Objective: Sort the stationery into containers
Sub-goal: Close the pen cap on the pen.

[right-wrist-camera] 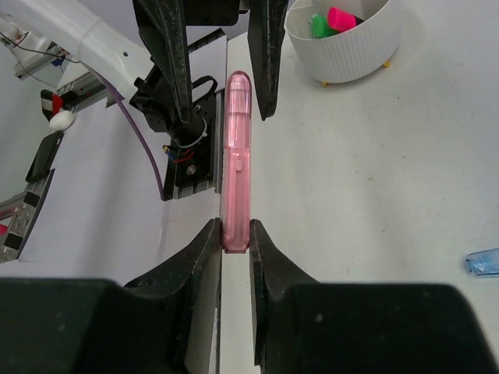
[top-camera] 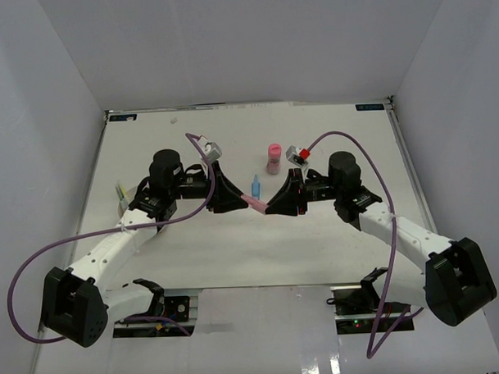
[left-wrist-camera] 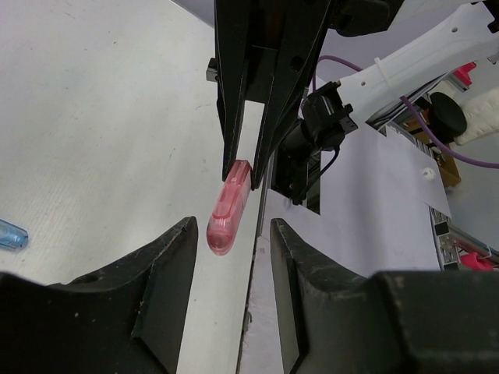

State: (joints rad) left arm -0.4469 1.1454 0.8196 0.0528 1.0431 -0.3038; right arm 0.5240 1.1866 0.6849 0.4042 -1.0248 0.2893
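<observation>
Two items at least are already sorted: a green cap (right-wrist-camera: pixel 318 25) and a pink cap (right-wrist-camera: pixel 341 17) stick up over the rim of the white bowl (right-wrist-camera: pixel 351 58), which stands at the left of the table (top-camera: pixel 235 253).

Moving right, the left gripper (left-wrist-camera: pixel 232 241) has its fingers spread on either side of one end of the pink highlighter (right-wrist-camera: pixel 236 156), apart from it and holding nothing. The highlighter lies level between the two arms over the middle of the table. Just beyond it a blue pen (top-camera: pixel 255 186) lies loose on the surface. Farther off and slightly right, a pink stubby cylinder (top-camera: pixel 274 157) stands upright.

The right gripper (right-wrist-camera: pixel 234 234) pinches the highlighter's other end tightly between its fingers.

By my reading the job is partway through. The highlighter has yet to reach the bowl, and the pen and cylinder are untouched.
</observation>
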